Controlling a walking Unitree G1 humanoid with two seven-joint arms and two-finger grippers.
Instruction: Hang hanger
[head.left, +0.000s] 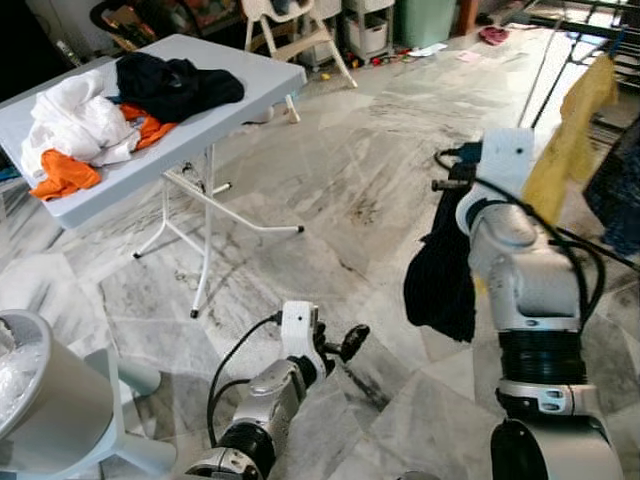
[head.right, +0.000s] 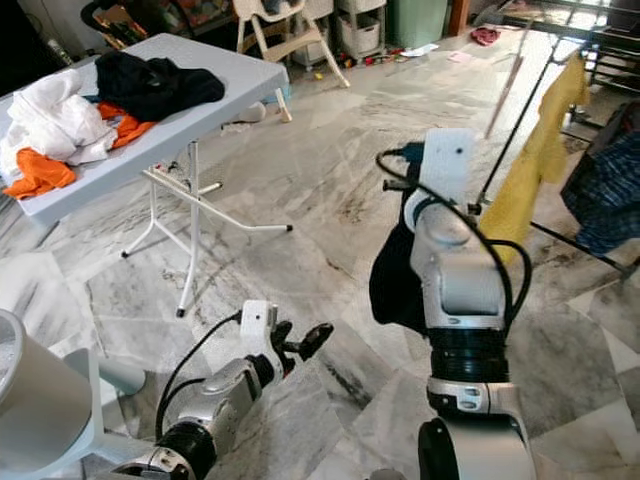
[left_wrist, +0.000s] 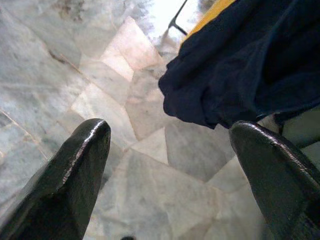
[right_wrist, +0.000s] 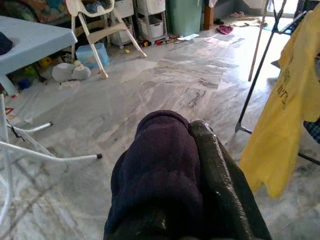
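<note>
The hanger itself cannot be made out; what shows is a dark navy garment (head.left: 440, 275) hanging from the raised right pincer (right_wrist: 192, 150), whose black fingers (right_wrist: 220, 185) are closed on a bunched fold of the cloth. The garment droops just beside the right arm, above the marble floor (head.left: 330, 190). Just beyond the garment, a yellow shirt (head.left: 570, 140) hangs on a drying rack (head.right: 520, 110), and a blue patterned cloth (head.right: 605, 190) hangs next to the shirt on the same rack. The left pincer (head.left: 338, 350) is held well above the floor, to the side of the garment and well apart from it, its two fingers (left_wrist: 75, 170) spread wide with nothing between them. Farther from the garment, across the open floor, stands a folding desk (head.left: 260, 75) carrying a white heap (head.left: 75, 120), orange clothes (head.left: 60, 175) and a black garment (head.left: 175, 85). Behind the desk stands a white high chair (right_wrist: 97, 22), with storage bins (right_wrist: 150, 22) near it.
</note>
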